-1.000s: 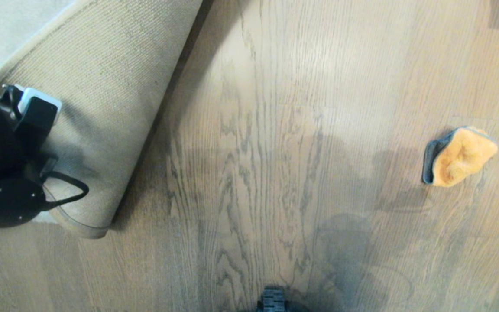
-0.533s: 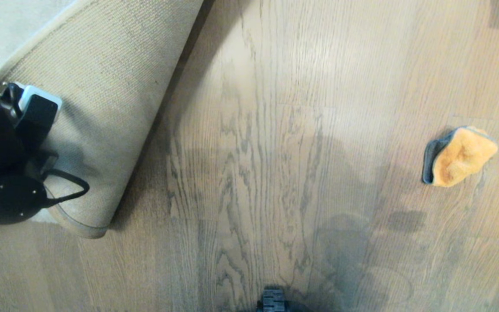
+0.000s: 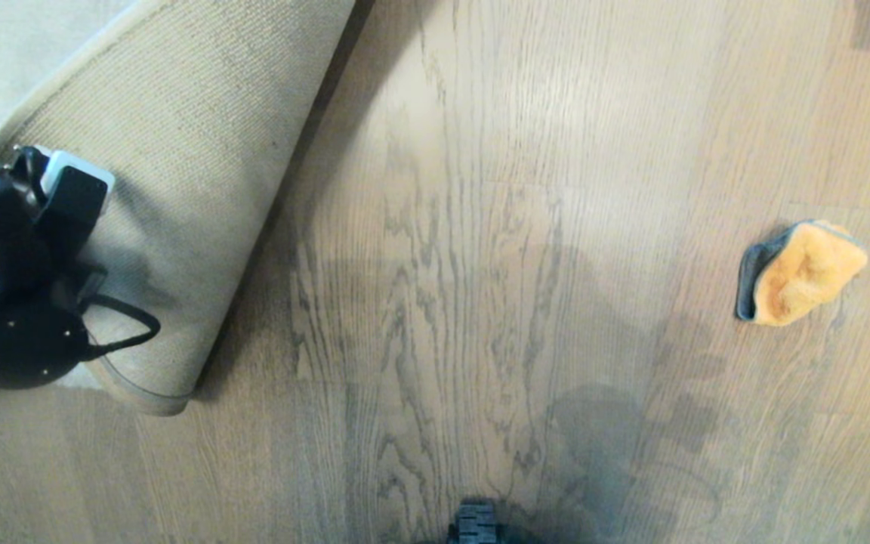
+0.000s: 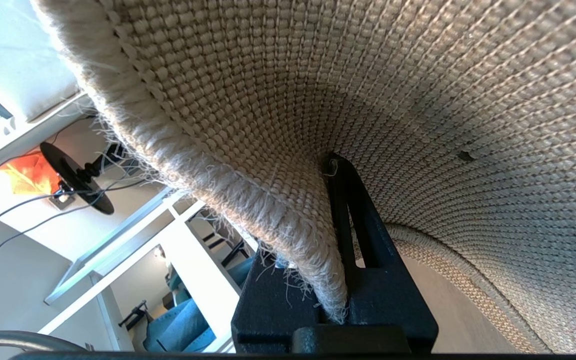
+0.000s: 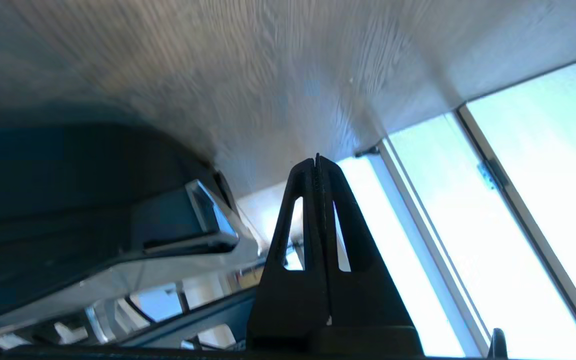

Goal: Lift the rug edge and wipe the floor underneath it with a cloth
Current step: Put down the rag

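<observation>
the left gripper (image 4: 335, 300) is pinched on the rug edge (image 4: 288, 220), folded back beside it. the cloth (image 3: 801, 273) lies well off on the floor (image 3: 480, 227); soft, light, best nipped at its bunched middle. the right gripper (image 5: 317, 165) is clenched empty.

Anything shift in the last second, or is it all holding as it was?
Only the right arm shifted much. The left gripper still pinches the rug edge and keeps it folded back, drifting only slightly. The cloth lies untouched on the floor. The right gripper stays shut and empty.
</observation>
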### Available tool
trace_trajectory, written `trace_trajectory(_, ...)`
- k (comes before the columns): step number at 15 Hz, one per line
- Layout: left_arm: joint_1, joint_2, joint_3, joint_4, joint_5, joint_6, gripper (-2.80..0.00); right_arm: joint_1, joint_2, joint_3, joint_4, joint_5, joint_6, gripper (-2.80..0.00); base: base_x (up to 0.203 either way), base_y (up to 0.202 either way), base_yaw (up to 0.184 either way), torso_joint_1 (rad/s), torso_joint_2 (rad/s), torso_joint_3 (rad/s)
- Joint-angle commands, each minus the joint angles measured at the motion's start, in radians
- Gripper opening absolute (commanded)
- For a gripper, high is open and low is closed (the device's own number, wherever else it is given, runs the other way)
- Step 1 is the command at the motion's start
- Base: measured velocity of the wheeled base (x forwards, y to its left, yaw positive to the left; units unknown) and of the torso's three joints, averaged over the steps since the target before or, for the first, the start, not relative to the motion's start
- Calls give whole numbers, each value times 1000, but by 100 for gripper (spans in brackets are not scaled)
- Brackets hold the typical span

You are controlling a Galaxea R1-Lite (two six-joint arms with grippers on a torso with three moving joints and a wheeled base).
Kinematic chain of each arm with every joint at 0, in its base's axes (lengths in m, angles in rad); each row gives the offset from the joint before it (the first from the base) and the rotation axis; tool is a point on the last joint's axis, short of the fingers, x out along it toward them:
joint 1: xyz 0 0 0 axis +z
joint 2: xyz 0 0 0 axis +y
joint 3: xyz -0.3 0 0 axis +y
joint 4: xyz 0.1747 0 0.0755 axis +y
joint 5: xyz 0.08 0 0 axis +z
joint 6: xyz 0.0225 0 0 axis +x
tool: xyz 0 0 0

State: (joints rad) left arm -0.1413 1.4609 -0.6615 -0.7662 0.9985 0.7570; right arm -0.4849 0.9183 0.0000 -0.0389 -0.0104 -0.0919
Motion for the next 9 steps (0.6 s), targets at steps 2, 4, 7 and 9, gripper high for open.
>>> trace_trajectory(2, -1, 3, -1, -4, 5, 2, -280, 3, -48, 0, 2, 10, -5, -280, 0, 0, 0, 0, 0, 0)
trace_trajectory(4, -1, 3, -6, -4, 5, 2, -280, 8, -47, 0, 2, 21, -11, -280, 0, 0, 0, 0, 0, 0)
trace_trajectory(7, 0, 3, -18, -4, 5, 3, -280, 8, -52, 0, 2, 21, -5, -280, 0, 0, 0, 0, 0, 0)
trace_trajectory(9, 0, -1, -18, -4, 5, 4, -280, 6, -73, 0, 2, 21, -3, -280, 0, 0, 0, 0, 0, 0)
